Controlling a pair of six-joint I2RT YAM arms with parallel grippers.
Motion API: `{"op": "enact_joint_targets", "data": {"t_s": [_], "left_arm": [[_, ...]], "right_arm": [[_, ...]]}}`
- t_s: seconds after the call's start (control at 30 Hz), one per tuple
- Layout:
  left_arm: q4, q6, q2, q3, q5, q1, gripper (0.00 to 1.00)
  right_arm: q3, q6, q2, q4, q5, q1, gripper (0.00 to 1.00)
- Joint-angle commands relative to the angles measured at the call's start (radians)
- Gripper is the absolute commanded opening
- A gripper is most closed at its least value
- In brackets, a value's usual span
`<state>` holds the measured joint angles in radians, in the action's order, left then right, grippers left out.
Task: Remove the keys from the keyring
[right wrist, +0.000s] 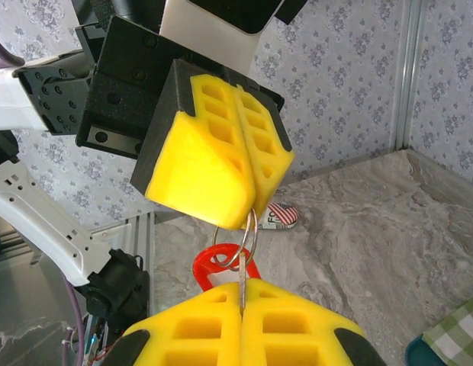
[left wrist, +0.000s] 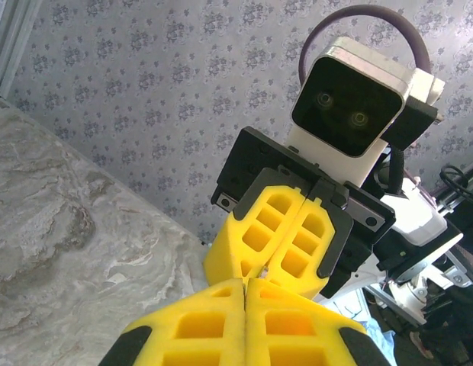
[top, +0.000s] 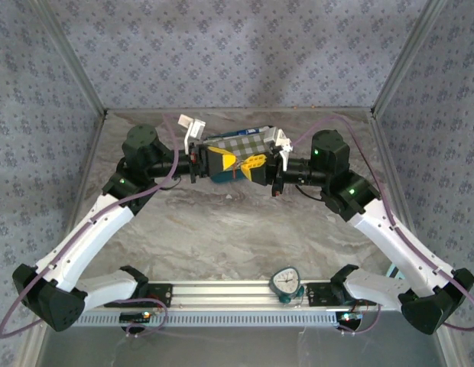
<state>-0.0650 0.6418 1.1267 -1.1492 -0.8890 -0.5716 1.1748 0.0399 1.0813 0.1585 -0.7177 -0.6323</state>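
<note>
Two robot arms meet tip to tip in the air above the far edge of the desk (top: 222,237). The left tool (right wrist: 248,200) is clenched on the top of the silver keyring (right wrist: 252,229). The right tool (right wrist: 242,293) is clenched on what looks like a thin key (right wrist: 242,273), seen edge-on, with a red key head (right wrist: 220,261) just beside it. This step probably goes best with the ring held firm and the key worked round the coil, not pulled straight off.
</note>
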Motion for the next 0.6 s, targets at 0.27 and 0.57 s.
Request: {"op": "enact_joint_targets", "data": {"t_s": [0.27,0.57], "left_arm": [[0.013,-0.053,-0.033,-0.016,0.045,0.004,0.33],[0.061,-0.084,-0.014,-0.042,0.017,0.0,0.39]], "right_arm": [[0.047,0.002,-0.009,0.05,-0.041,0.022,0.0],[0.089,0.014,0.021,0.115,-0.096,0.047,0.0]]}}
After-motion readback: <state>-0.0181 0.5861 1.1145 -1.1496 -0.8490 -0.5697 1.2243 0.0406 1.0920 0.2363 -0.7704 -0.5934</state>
